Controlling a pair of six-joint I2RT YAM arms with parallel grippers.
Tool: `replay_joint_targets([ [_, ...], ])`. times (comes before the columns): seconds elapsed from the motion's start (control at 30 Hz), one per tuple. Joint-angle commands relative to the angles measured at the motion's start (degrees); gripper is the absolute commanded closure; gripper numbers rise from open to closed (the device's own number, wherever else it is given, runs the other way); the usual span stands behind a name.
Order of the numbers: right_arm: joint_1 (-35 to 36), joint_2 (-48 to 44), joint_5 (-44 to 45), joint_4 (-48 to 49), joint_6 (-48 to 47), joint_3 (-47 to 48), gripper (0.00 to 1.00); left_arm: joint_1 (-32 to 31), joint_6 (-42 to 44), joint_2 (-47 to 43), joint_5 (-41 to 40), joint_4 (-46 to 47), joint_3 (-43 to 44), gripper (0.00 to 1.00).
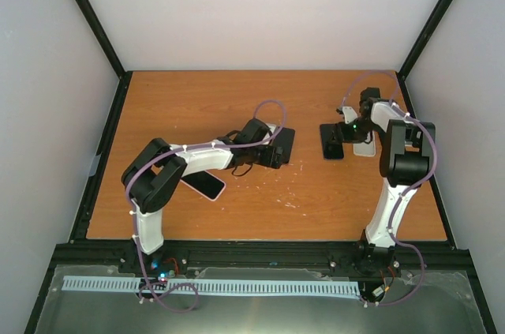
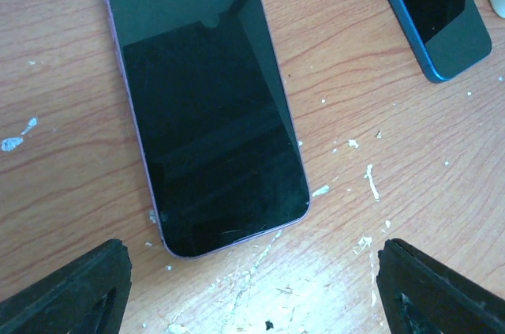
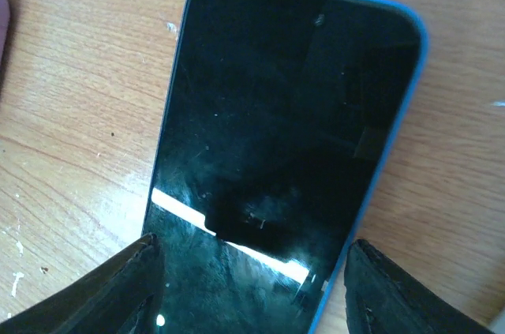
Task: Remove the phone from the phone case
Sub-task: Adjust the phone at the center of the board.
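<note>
Orange-brown wood makes up the bench (image 1: 316, 208), boxed in by pale walls and a black frame. From the near edge the left arm (image 1: 197, 159) stretches to the middle of the bench and the right arm (image 1: 398, 160) stands up at the right side. Under the left arm's elbow lies a pink-rimmed phone (image 1: 207, 184), well apart from the rest. At mid-bench a purple-edged phone (image 2: 213, 113) lies flat, screen up and dark. The left claw (image 2: 252, 271) hangs just short of its end with its fingers spread wide, holding nothing. To the right of it, near but not touching, lies the task's phone (image 3: 284, 113) in its blue case (image 3: 416, 30). It sits face up with its long axis running roughly near to far. The glass is black and dusty with a bright streak of glare, and the case shows as a thin blue rim with rounded corners. The right claw (image 3: 252, 243) straddles the middle of it, a finger close against each long edge; whether they press on it I cannot tell. A white flat thing (image 1: 364, 148) lies just right of the phone, partly hidden by the right arm. White flecks (image 2: 367, 180) are scattered over the wood between the two phones.
</note>
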Motion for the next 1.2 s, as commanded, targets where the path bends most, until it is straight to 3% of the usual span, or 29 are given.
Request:
replay_joint_targets([
  [0.0,2.14,1.79,0.73,-1.19,0.61,1.47,0.39,1.08,-1.74,1.55,0.81,2.86,-0.97,0.14],
  [0.27,6.05,-0.19,-1.63,-1.23,1.58,-1.55,0.43,1.12,-3.8,3.06,4.04,5.79,-2.15,0.16],
  [0.87,8.54,-1.12,-21.3,-3.99,7.96,-3.24,0.43,1.15,-5.34,2.81,12.68,9.69,-3.02,0.25],
  [0.97,8.54,-1.11,-21.47,-3.93,7.89,-2.89,0.43,1.15,-5.34,2.07,11.4,8.72,-2.96,0.25],
  [1.17,5.98,-8.13,-17.64,-1.9,7.75,-4.09,0.42,1.13,-7.6,-7.35,-0.66,0.23,-5.1,0.18],
])
